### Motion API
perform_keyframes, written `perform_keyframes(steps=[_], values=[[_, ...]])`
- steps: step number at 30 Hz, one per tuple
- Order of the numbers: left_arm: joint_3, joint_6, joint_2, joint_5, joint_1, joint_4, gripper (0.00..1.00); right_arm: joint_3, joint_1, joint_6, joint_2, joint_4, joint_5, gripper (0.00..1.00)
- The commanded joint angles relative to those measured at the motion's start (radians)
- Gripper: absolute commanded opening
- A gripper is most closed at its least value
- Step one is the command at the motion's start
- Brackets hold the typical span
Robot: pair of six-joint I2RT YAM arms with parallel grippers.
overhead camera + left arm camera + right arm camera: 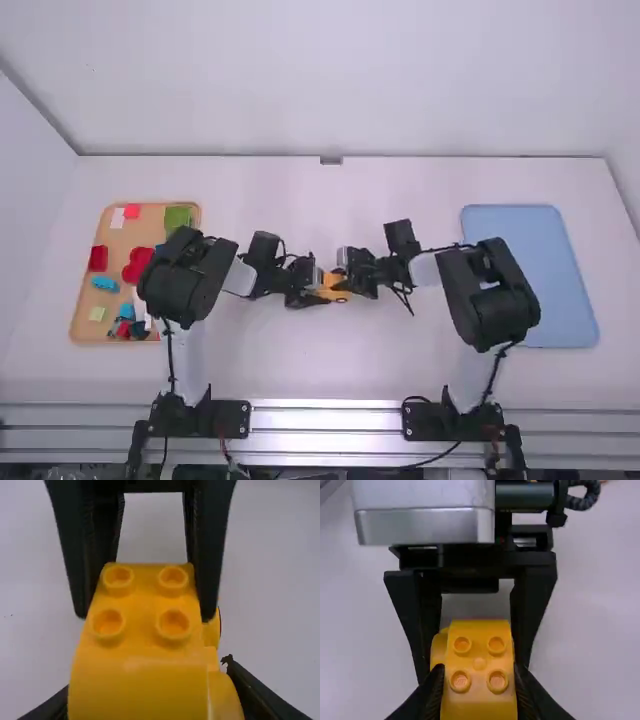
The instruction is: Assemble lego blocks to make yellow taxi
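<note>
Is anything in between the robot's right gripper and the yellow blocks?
No, nothing that I can see. The right gripper has its fingers pressed against both sides of the yellow blocks.

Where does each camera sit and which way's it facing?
High view: above and behind the left arm and right arm, both showing; looks forward, down onto the table.
Left wrist view: on that wrist, facing the yellow blocks and right gripper; own fingers show.
Right wrist view: on that wrist, facing the blocks and left gripper; own fingers show.
Wrist views share the blocks.
</note>
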Motion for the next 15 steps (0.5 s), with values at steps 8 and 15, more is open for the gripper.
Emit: perform_keyframes(steps=[8,15], values=[[-0.017,0.021,0.013,-0.051,-0.006,-0.038,0.21,0.015,-0.026,0.005,0.045,-0.032,-0.028,0.15],[-0.017,0.020,0.013,-0.052,-0.006,-0.037,0.21,0.037,-0.058,-0.063,0.010,-0.140,-0.026,0.15]])
